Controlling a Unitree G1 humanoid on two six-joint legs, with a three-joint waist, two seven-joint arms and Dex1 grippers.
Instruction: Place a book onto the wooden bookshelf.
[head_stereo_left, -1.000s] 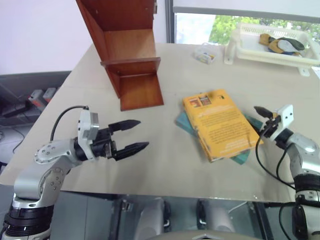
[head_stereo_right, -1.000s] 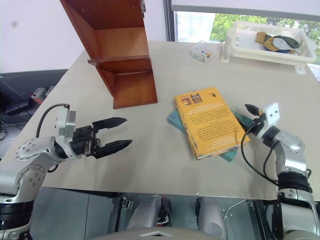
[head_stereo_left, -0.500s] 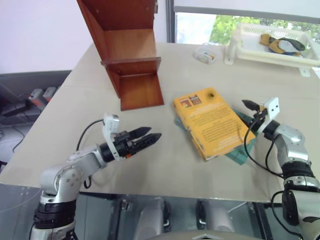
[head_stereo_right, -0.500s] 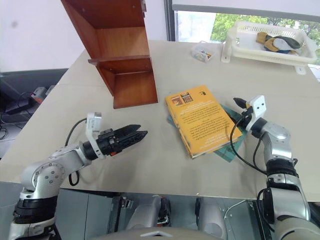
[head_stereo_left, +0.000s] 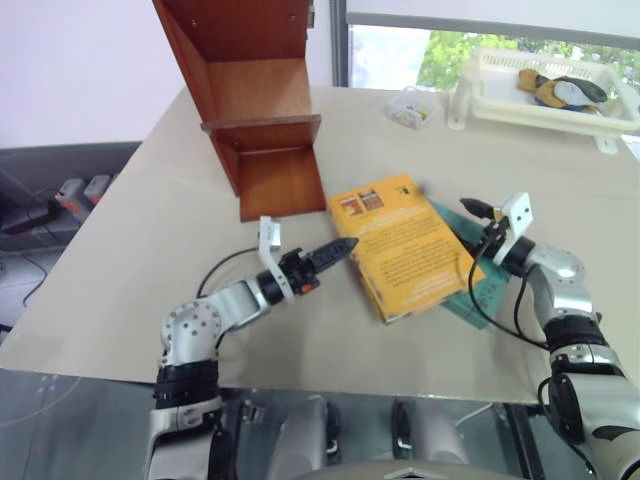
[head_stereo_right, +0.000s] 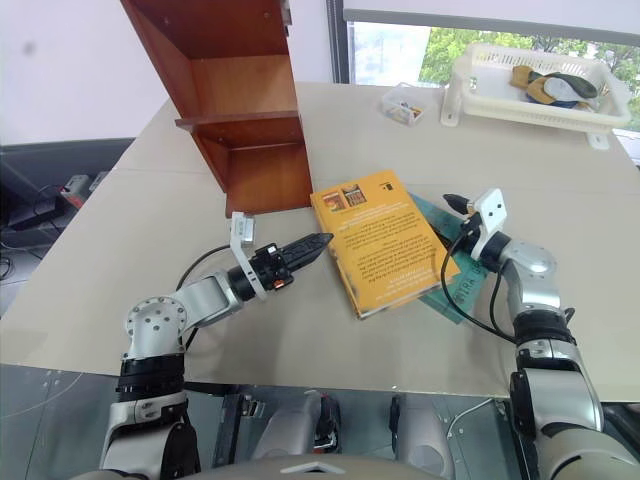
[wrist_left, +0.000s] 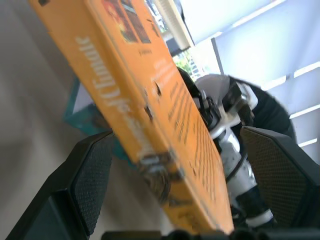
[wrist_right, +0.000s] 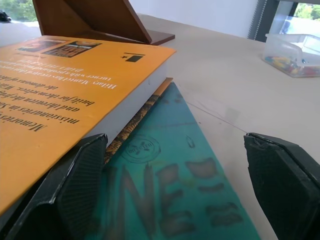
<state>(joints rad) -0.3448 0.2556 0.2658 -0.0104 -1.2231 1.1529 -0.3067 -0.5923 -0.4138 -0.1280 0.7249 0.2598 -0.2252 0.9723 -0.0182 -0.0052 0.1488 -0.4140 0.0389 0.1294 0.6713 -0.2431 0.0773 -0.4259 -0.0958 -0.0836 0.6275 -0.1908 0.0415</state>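
Observation:
The thick orange-yellow book (head_stereo_left: 400, 245) lies back cover up on the table, partly on top of a thinner teal book (head_stereo_left: 470, 292). My left gripper (head_stereo_left: 340, 247) is low at the book's left edge, rolled on its side. In the left wrist view its fingers (wrist_left: 92, 180) stand open with the lettered spine (wrist_left: 150, 100) between them. My right gripper (head_stereo_left: 478, 220) sits open at the book's right edge, over the teal cover (wrist_right: 170, 165). The wooden bookshelf (head_stereo_left: 255, 110) stands at the back left.
A white plastic basket (head_stereo_left: 545, 85) with small items stands at the back right, and a small clear box (head_stereo_left: 410, 108) sits beside it. The table's front edge (head_stereo_left: 330, 385) runs just below both arms.
My left gripper has swung right, sunk and rolled, so its fingers now straddle the book's spine. The right gripper has moved left, and the orange book has slid left, baring more of the teal one.

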